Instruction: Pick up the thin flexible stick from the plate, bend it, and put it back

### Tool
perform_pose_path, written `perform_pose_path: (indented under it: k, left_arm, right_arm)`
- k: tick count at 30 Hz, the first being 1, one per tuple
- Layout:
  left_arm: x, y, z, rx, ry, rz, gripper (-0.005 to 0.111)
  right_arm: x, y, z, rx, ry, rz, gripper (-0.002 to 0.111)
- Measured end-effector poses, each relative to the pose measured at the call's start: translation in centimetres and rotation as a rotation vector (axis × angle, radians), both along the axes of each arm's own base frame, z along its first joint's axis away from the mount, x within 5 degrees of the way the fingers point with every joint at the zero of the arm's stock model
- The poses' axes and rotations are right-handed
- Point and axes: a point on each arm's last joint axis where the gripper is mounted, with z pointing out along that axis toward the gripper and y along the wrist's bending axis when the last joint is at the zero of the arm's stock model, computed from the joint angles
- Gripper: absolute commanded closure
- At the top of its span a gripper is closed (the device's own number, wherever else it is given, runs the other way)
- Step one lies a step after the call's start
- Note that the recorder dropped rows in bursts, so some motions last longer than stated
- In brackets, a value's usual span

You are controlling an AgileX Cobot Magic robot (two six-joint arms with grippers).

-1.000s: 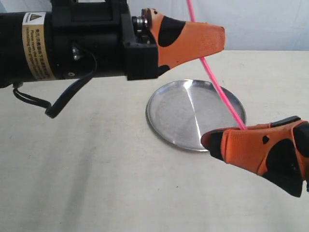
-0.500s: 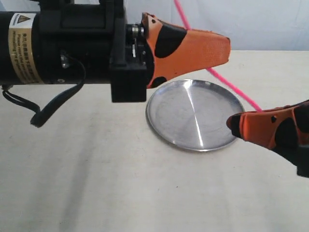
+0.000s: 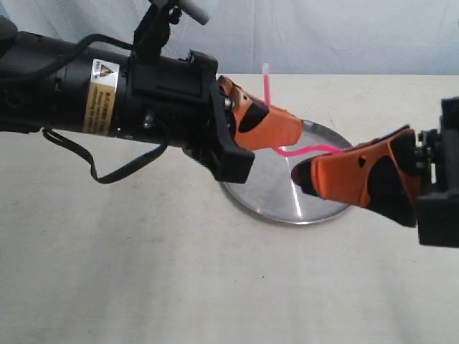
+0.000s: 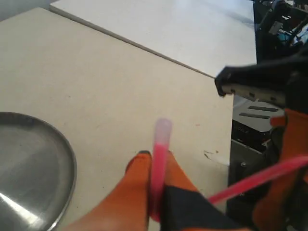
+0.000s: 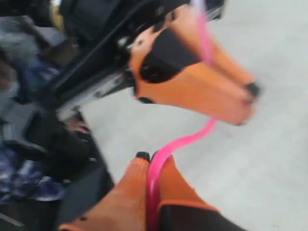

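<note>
The thin pink stick [image 3: 297, 150] is held in the air above the steel plate [image 3: 269, 204], bent sharply between my two grippers. Its whitish tip [image 3: 265, 70] sticks up past the left gripper. My left gripper [image 3: 295, 130] is shut on one end of the stick [image 4: 158, 163]. My right gripper [image 3: 295, 174] is shut on the other end [image 5: 155, 178]. The two sets of orange fingers sit close together over the plate. In the left wrist view the plate's rim [image 4: 67, 163] shows beside the fingers.
The plate rests on a pale beige tabletop [image 3: 143, 272]. A white wall [image 3: 344, 36] runs behind the table's far edge. The left arm's black body [image 3: 93, 93] with a trailing cable [image 3: 107, 175] spans the left half of the exterior view.
The two grippers have come together over the plate. The stick, nearly straight a second ago, now kinks into a sharp bend between them. The left arm dropped and tilted downward.
</note>
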Motion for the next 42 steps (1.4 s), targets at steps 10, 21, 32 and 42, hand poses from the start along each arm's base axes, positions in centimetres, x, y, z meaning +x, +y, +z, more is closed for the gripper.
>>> perform_pose_path:
  k: [10,21,32,42]
  left_arm:
    - [-0.7,0.5,4.2,-0.282,-0.073,0.025,0.107]
    - [0.2,-0.2,-1.8,-0.004,0.004,-0.002,0.107]
    - [-2.4,1.5,3.2,-0.246,-0.055,-0.022,0.107]
    - [-1.9,1.5,3.2,-0.270,-0.120,0.016,0.107]
  right_arm:
    - [0.8,0.2,-2.0,-0.038,0.130,-0.035,0.109]
    - [-0.3,1.3,-1.0,0.060,0.024,0.029,0.109]
    - [-0.8,-0.1,-2.6,-0.119,0.168,-0.114,0.109]
    - [0.7,3.0,-3.5,-0.001,0.194,0.056,0.109]
